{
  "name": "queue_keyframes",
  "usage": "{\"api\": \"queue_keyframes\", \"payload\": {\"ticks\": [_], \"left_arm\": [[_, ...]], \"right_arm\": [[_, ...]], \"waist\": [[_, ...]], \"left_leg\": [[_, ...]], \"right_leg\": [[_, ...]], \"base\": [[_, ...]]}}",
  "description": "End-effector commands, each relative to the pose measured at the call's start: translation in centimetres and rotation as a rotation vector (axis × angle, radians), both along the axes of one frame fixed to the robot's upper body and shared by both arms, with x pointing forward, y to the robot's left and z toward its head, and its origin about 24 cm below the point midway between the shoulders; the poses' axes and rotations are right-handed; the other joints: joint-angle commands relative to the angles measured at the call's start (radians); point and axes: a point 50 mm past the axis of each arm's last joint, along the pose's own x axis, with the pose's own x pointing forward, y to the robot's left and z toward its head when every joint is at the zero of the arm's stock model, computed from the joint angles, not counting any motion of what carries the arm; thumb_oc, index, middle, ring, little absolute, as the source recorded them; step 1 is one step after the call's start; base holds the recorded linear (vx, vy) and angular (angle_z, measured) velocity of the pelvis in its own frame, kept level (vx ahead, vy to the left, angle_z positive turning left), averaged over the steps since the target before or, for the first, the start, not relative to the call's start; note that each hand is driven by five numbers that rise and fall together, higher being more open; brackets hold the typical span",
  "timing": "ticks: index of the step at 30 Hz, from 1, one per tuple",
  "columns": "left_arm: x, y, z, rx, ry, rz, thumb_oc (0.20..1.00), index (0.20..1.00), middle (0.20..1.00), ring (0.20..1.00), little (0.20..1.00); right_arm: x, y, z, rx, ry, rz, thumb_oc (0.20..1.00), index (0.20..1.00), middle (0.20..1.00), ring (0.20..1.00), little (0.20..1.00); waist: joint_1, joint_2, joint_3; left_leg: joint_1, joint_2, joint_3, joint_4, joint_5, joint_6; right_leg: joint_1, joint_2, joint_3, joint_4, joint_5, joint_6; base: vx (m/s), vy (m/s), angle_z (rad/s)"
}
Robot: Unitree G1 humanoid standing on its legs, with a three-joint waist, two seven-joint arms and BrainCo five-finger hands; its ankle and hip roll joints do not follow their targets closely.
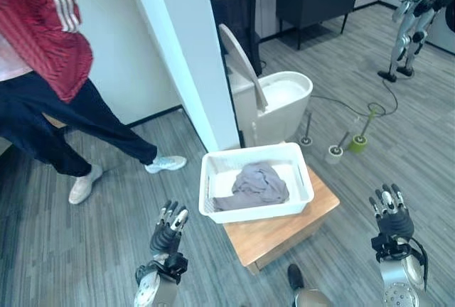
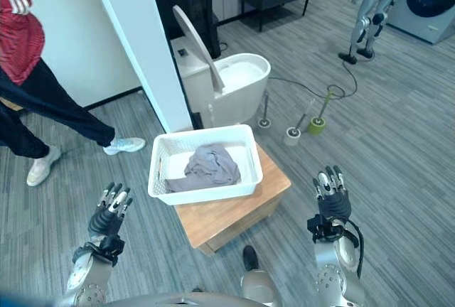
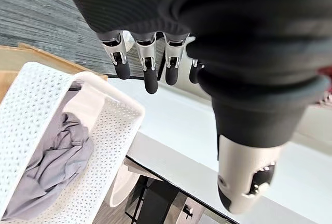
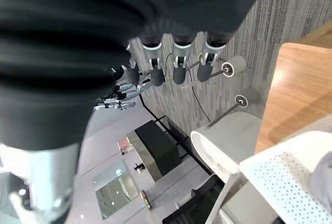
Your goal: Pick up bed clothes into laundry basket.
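A white perforated laundry basket (image 1: 210,164) stands on a low wooden stand (image 1: 284,230), and a crumpled grey garment (image 1: 254,185) lies inside it. My left hand (image 1: 168,230) hovers over the floor to the basket's left, fingers straight and holding nothing. To the right of the stand, my right hand (image 1: 390,218) is raised the same way, open and empty. The left wrist view shows the basket (image 3: 114,125) with the grey garment (image 3: 57,156) beyond my straight fingers (image 3: 147,68). In the right wrist view, a corner of the basket (image 4: 290,180) shows.
A person in a red top and dark trousers (image 1: 43,72) stands at the left by a white wall (image 1: 185,51). A white toilet (image 1: 274,101) with raised lid sits behind the basket, brushes (image 1: 359,140) beside it. Another robot (image 1: 416,15) stands at the far right. Grey plank floor all around.
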Motion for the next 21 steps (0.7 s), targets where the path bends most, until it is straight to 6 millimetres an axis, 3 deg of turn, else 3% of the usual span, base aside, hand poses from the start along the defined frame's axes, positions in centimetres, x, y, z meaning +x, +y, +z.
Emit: {"api": "queue_keyframes", "payload": {"ticks": [1, 2, 3, 4, 5, 6, 7, 8, 10, 12, 14, 15, 17, 18, 20, 21], "left_arm": [[0.0, 4.5, 3.1, 0.173, -0.134, 0.059, 1.0, 1.0, 1.0, 1.0, 1.0], [0.0, 4.5, 3.1, 0.173, -0.134, 0.059, 1.0, 1.0, 1.0, 1.0, 1.0], [-0.5, 4.8, 2.7, 0.158, -0.118, 0.076, 1.0, 1.0, 1.0, 1.0, 1.0], [-0.9, 5.0, 2.3, 0.16, -0.098, 0.091, 1.0, 1.0, 1.0, 1.0, 1.0], [-1.7, 5.4, 1.7, 0.126, -0.075, 0.154, 1.0, 1.0, 1.0, 1.0, 1.0], [-1.9, 5.4, 1.5, 0.111, -0.068, 0.174, 1.0, 1.0, 1.0, 1.0, 1.0], [-1.8, 5.6, 1.3, 0.104, -0.06, 0.204, 1.0, 1.0, 1.0, 1.0, 1.0], [-1.8, 5.6, 1.3, 0.103, -0.062, 0.204, 1.0, 1.0, 1.0, 1.0, 1.0], [-1.7, 5.4, 1.1, 0.071, -0.06, 0.219, 1.0, 1.0, 1.0, 1.0, 1.0], [-2.2, 5.5, 1.0, 0.092, -0.048, 0.191, 1.0, 1.0, 1.0, 1.0, 1.0], [-2.0, 5.5, 1.4, 0.098, -0.064, 0.173, 1.0, 1.0, 1.0, 1.0, 1.0], [-1.0, 5.2, 2.1, 0.098, -0.099, 0.146, 1.0, 1.0, 1.0, 1.0, 1.0], [0.0, 4.7, 2.7, 0.11, -0.127, 0.094, 1.0, 1.0, 1.0, 1.0, 1.0], [0.0, 4.7, 2.7, 0.111, -0.127, 0.094, 1.0, 1.0, 1.0, 1.0, 1.0], [0.9, 3.6, 2.8, 0.095, -0.139, 0.027, 1.0, 1.0, 1.0, 1.0, 1.0], [0.9, 3.3, 2.6, 0.083, -0.135, 0.009, 1.0, 1.0, 1.0, 1.0, 1.0]], "right_arm": [[1.2, -0.3, 2.9, -0.082, -0.136, 0.024, 1.0, 1.0, 1.0, 1.0, 1.0], [1.2, -0.3, 2.9, -0.082, -0.135, 0.024, 1.0, 1.0, 1.0, 1.0, 1.0], [1.0, -0.8, 3.1, -0.097, -0.139, 0.019, 1.0, 1.0, 1.0, 1.0, 1.0], [1.1, -0.8, 3.1, -0.095, -0.14, 0.031, 1.0, 1.0, 1.0, 1.0, 1.0], [1.5, -0.6, 3.4, -0.095, -0.149, 0.054, 1.0, 1.0, 1.0, 1.0, 1.0], [1.5, -0.6, 3.6, -0.1, -0.152, 0.064, 1.0, 1.0, 1.0, 1.0, 1.0], [1.8, -0.8, 4.1, -0.132, -0.162, 0.077, 1.0, 1.0, 1.0, 1.0, 1.0], [1.9, -0.8, 4.1, -0.133, -0.164, 0.077, 1.0, 1.0, 1.0, 1.0, 1.0], [2.3, -0.6, 4.8, -0.154, -0.181, 0.111, 1.0, 1.0, 1.0, 1.0, 1.0], [2.1, -0.6, 4.6, -0.156, -0.172, 0.128, 1.0, 1.0, 1.0, 1.0, 1.0], [1.6, -1.0, 4.7, -0.165, -0.174, 0.111, 1.0, 1.0, 1.0, 1.0, 1.0], [1.0, -1.4, 4.5, -0.16, -0.171, 0.069, 1.0, 1.0, 1.0, 1.0, 1.0], [0.6, -1.3, 4.2, -0.125, -0.178, 0.043, 1.0, 1.0, 1.0, 1.0, 1.0], [0.6, -1.3, 4.2, -0.125, -0.178, 0.042, 1.0, 1.0, 1.0, 1.0, 1.0], [0.0, -1.4, 4.0, -0.109, -0.183, 0.01, 1.0, 1.0, 1.0, 1.0, 1.0], [-0.4, -1.7, 3.8, -0.115, -0.169, 0.004, 1.0, 1.0, 1.0, 1.0, 1.0]], "waist": [[0.002, -0.053, 0.003], [-0.003, -0.053, 0.002], [0.019, -0.059, -0.001], [0.028, -0.065, 0.003], [0.052, -0.068, 0.006], [0.053, -0.073, 0.012], [0.052, -0.083, 0.033], [0.052, -0.08, 0.032], [0.038, -0.118, 0.037], [0.034, -0.143, 0.032], [0.017, -0.147, 0.017], [-0.016, -0.124, -0.004], [-0.055, -0.089, -0.023], [-0.057, -0.091, -0.024], [-0.101, -0.053, -0.043], [-0.11, -0.038, -0.048]], "left_leg": [[-0.095, -0.041, -0.145, -0.038, 0.107, -0.013], [-0.098, -0.043, -0.151, -0.034, 0.107, -0.013], [-0.129, -0.038, -0.203, -0.026, 0.132, -0.042], [-0.151, -0.039, -0.223, -0.024, 0.149, -0.049], [-0.203, -0.02, -0.275, -0.059, 0.228, -0.08], [-0.225, -0.017, -0.283, -0.07, 0.242, -0.091], [-0.254, -0.019, -0.232, -0.058, 0.225, -0.09], [-0.259, -0.017, -0.234, -0.056, 0.226, -0.091], [-0.257, -0.015, -0.08, 0.123, 0.131, -0.047], [-0.224, -0.032, -0.012, 0.235, 0.034, -0.027], [-0.163, 0.004, 0.076, 0.293, 0.005, -0.008], [-0.07, 0.059, 0.165, 0.32, -0.008, -0.011], [0.015, 0.059, 0.212, 0.246, -0.035, -0.027], [0.015, 0.057, 0.21, 0.241, -0.029, -0.027], [0.076, 0.056, 0.288, 0.076, -0.066, -0.021], [0.081, 0.044, 0.278, 0.015, -0.07, -0.019]], "right_leg": [[0.21, 0.019, 0.047, -0.013, -0.092, -0.066], [0.213, 0.017, 0.042, -0.019, -0.09, -0.066], [0.25, 0.034, 0.055, -0.068, -0.164, -0.084], [0.274, 0.03, 0.035, -0.101, -0.196, -0.096], [0.295, 0.054, 0.007, -0.156, -0.206, -0.118], [0.291, 0.066, -0.016, -0.158, -0.208, -0.125], [0.271, 0.072, -0.057, -0.135, -0.203, -0.127], [0.266, 0.075, -0.058, -0.134, -0.2, -0.126], [0.228, 0.054, -0.114, -0.129, -0.175, -0.125], [0.218, 0.017, -0.167, -0.168, -0.14, -0.127], [0.204, -0.009, -0.257, -0.184, -0.127, -0.126], [0.178, -0.023, -0.364, -0.176, -0.139, -0.132], [0.157, -0.034, -0.457, -0.176, -0.144, -0.128], [0.156, -0.036, -0.459, -0.179, -0.141, -0.128], [0.151, -0.053, -0.54, -0.189, -0.136, -0.114], [0.15, -0.063, -0.561, -0.184, -0.135, -0.105]], "base": [[-0.12, -0.173, 2.83], [-0.26, -0.34, 2.37], [-0.26, -0.276, 1.5], [-0.53, -0.561, 1.16], [-0.47, -0.496, 1.5], [-0.52, -0.478, 1.26], [-0.26, -0.196, 2.11], [-0.34, -0.14, 1.98], [-0.39, -0.131, 1.6], [-0.34, -0.131, 0.59], [-0.33, -0.087, 0.96], [-0.31, -0.003, 1.73], [-0.22, 0.077, 2.06], [-0.15, 0.098, 1.83], [-0.16, 0.161, 1.51], [-0.14, 0.211, 1.11]]}}
